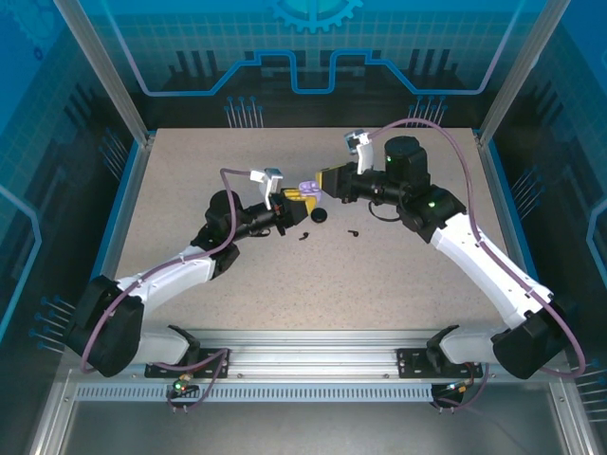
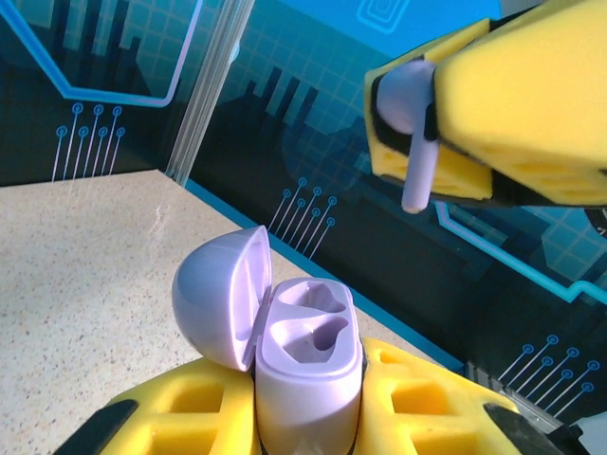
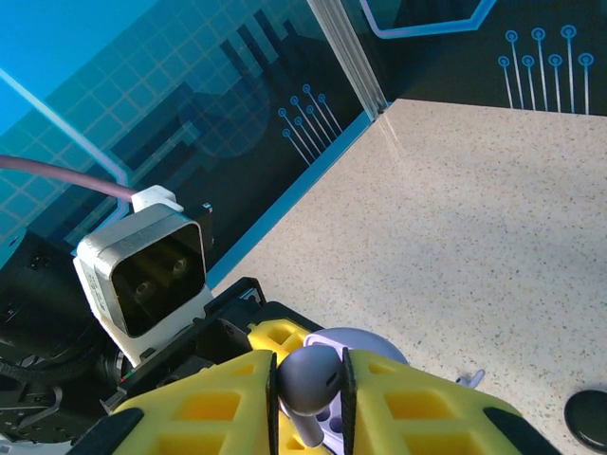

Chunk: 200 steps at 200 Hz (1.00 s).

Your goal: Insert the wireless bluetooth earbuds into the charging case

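The speckled table point(image 1: 379, 284) fills the middle of the overhead view, and both arms reach up across it from the bottom corners to meet just above the centre. The left arm point(image 1: 180, 270) lies low, stretched toward the upper right, with its wrist about level. The right arm point(image 1: 474, 246) rises from the lower right, bends at the elbow and points left. The left gripper point(image 1: 296, 197) is clamped on the body of a lilac charging case point(image 2: 308, 365), held upright between the yellow fingers at the bottom of the left wrist view. The case's lid point(image 2: 216, 294) is swung open to the left and both wells are bare. The right gripper point(image 1: 329, 180) pinches a lilac earbud point(image 2: 410, 114) by its head, stem pointing down, in the upper right of that view, above the case and apart from it. Just below the two grippers a round black puck point(image 1: 320, 215) lies on the table, with two tiny black bits point(image 1: 303, 235) near it, possibly other earbuds.
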Motion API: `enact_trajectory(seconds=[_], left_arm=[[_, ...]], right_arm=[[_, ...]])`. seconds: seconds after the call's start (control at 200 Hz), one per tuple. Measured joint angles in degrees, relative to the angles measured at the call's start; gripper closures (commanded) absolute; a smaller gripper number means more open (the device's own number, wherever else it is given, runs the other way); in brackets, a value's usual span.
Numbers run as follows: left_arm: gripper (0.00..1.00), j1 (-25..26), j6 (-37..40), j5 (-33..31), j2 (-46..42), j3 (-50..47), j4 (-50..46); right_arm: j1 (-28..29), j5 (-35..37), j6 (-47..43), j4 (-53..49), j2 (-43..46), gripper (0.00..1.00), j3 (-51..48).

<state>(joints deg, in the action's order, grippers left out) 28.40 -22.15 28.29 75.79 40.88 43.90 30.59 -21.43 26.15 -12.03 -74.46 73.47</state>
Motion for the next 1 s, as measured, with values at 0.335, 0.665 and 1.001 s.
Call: enact_trajectory(seconds=[0.335, 0.665, 1.001], left_arm=[[0.89, 0.8, 0.0, 0.0, -0.6, 1.9, 0.2], [0.89, 1.1, 0.2, 0.0, -1.8, 2.9, -0.2], [0.89, 1.3, 0.7, 0.0, -2.3, 2.9, -1.0]], right_arm=[[1.6, 0.0, 0.0, 1.2, 0.1, 0.75, 0.0], [2.4, 0.0, 0.0, 2.8, 0.1, 0.75, 0.0], [2.5, 0.0, 0.0, 3.1, 0.1, 0.75, 0.0]])
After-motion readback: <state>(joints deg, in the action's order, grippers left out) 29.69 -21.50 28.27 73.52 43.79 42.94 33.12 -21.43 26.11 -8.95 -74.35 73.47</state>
